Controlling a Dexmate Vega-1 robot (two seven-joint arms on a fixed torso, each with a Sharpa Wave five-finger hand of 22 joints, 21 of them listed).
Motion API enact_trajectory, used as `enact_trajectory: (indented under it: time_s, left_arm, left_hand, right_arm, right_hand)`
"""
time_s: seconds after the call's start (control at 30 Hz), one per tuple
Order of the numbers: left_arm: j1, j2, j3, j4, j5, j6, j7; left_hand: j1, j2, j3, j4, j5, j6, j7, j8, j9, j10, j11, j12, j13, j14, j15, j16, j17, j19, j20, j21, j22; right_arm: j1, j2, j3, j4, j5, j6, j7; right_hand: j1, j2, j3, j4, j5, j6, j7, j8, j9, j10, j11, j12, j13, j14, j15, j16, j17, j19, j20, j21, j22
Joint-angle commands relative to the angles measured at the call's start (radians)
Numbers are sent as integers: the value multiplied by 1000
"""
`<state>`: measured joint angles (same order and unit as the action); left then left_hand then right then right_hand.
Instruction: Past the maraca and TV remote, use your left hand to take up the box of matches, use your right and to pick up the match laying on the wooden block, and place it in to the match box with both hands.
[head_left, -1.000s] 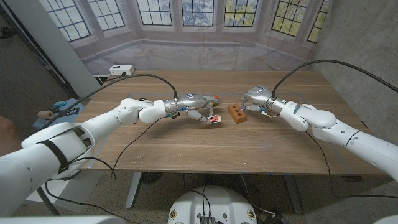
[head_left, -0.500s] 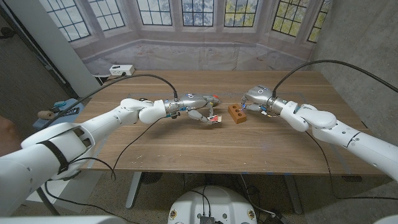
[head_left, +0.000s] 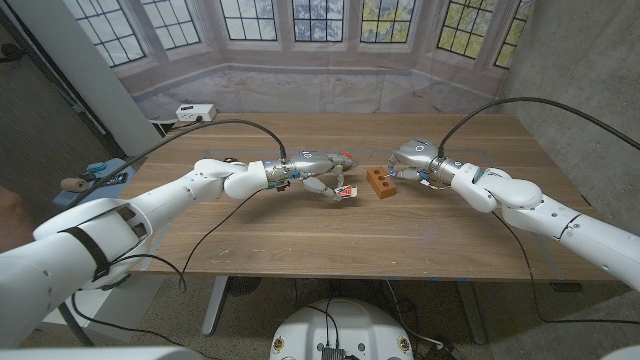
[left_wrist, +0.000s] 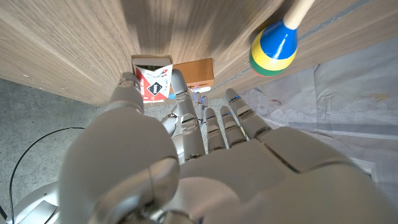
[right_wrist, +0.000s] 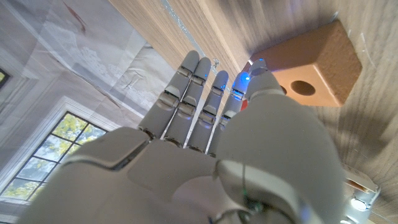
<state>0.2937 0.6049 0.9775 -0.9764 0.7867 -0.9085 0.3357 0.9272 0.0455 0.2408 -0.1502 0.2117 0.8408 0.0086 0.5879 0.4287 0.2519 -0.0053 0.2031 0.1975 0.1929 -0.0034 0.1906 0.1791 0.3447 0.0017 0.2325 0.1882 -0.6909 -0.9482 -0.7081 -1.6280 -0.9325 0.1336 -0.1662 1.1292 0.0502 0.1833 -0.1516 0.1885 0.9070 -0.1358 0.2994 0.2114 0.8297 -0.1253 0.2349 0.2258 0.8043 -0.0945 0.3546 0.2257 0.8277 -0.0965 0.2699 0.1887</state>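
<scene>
Left hand (head_left: 318, 180) pinches the box of matches (head_left: 344, 190) between thumb and a finger at mid-table, the box just above the wooden table (head_left: 300, 245), its red-and-white label clear in the left wrist view (left_wrist: 153, 83). Right hand (head_left: 412, 160) reaches in beside the wooden block (head_left: 380, 183), its fingers (right_wrist: 205, 87) extended close together past the block's edge; whether it grasps anything I cannot tell. Block lies between the two hands, near the box, with round holes in its top (right_wrist: 311, 62). Maraca (left_wrist: 274, 42), with a blue, yellow and green head, lies beyond the left hand. Match itself is too small to make out
</scene>
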Motion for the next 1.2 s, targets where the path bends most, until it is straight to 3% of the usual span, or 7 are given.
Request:
enact_trajectory:
  time_s: [0.03, 1.2]
  left_arm:
    - [-2, -4, 0, 11, -2, -4, -2]
    - [-36, -33, 32, 64, 5, -25, 17]
  left_hand:
    - [33, 33, -2, 1, 9, -1, -4, 7, 3, -1, -1, -1, 2, 5, 0, -1, 3, -1, -5, -1, 6]
    - [32, 34, -5, 2, 7, -1, -3, 10, 1, -1, -2, 0, 2, 5, -2, 0, 4, -1, -7, -1, 6]
  right_arm:
    - [12, 15, -10, 24, 3, 6, 8]
    - [30, 20, -25, 62, 14, 28, -18]
  right_hand:
    - [3, -7, -4, -1, 2, -5, 0, -3, 3, -2, -3, -5, 2, -3, -132, 1, 4, -4, -61, 0, 1]
    - [17, 8, -6, 1, 6, 43, -2, 8, 3, 39, -10, 5, 4, 28, -137, 18, 17, 0, -69, 3, 2]
